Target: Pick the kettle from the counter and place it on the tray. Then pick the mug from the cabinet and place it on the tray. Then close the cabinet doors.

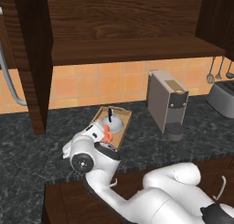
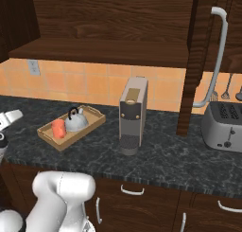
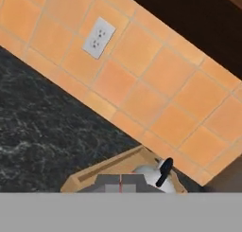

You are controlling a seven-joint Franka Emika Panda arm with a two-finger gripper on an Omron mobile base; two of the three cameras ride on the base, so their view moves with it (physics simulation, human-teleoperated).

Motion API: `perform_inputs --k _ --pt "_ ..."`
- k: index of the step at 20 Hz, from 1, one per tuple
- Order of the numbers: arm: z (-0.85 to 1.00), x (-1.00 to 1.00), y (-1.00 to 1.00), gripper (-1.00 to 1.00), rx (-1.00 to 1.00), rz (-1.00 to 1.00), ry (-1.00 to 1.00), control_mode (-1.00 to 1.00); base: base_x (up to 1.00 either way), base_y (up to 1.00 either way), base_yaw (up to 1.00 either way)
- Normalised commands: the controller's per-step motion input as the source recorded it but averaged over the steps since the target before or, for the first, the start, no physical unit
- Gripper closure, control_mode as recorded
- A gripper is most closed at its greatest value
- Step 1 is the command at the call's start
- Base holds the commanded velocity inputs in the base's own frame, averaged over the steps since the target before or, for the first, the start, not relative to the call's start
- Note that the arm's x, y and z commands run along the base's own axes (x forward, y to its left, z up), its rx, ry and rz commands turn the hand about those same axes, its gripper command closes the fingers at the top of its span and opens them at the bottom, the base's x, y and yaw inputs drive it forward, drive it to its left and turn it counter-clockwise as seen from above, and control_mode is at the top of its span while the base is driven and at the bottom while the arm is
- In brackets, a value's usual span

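The kettle (image 2: 75, 122) and the orange mug (image 2: 58, 128) both stand in the wooden tray (image 2: 90, 125) on the surface. What remains is closing the cabinet doors (image 2: 201, 60), which hang open above and well to the side of the tool (image 1: 109, 135). The tool's jaws are together, holding nothing, low beside the tray's left end.

one kettle (image 2: 75, 122), silvery with a black handle, and one orange-red mug (image 2: 58, 128), both inside one light-wood tray (image 2: 92, 122). one dark speckled counter (image 2: 170, 160) carries them. one tall grey coffee machine (image 2: 132, 113) stands on it, and one silver toaster (image 2: 222, 125) with two slots. one wall cabinet (image 1: 128, 33) with one inner shelf (image 2: 104, 52). two open cabinet doors are seen, one at each side (image 1: 36, 58) (image 2: 191, 60), each with one long silver bar handle (image 2: 213, 56). three hanging utensils (image 2: 227, 88) show against the tiles in the right base view. one white wall outlet (image 3: 99, 37) with two sockets. four silver drawer handles (image 2: 132, 191) below the counter in the right base view.
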Motion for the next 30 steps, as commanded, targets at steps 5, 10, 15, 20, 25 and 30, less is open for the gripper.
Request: perform_inputs --k 5,10,15,20,25,30 --pt "0.01 -0.01 0.73 1.00 -0.30 -0.07 -0.18 -1.00 0.00 0.00 0.00" --pt "0.26 -0.10 0.62 1.00 -0.17 -0.06 -0.19 -1.00 0.00 0.00 0.00" --pt "0.34 -0.14 0.42 1.00 -0.12 -0.07 -0.23 -1.00 0.00 0.00 0.00" --pt "0.51 -0.09 0.26 1.00 -0.07 -0.02 -0.38 -1.00 0.00 0.00 0.00" --pt "0.43 0.00 0.22 1.00 -0.05 0.00 -0.39 -1.00 0.00 0.00 0.00" --pt "0.40 0.00 0.20 1.00 -0.04 0.00 -0.31 -1.00 0.00 0.00 0.00"
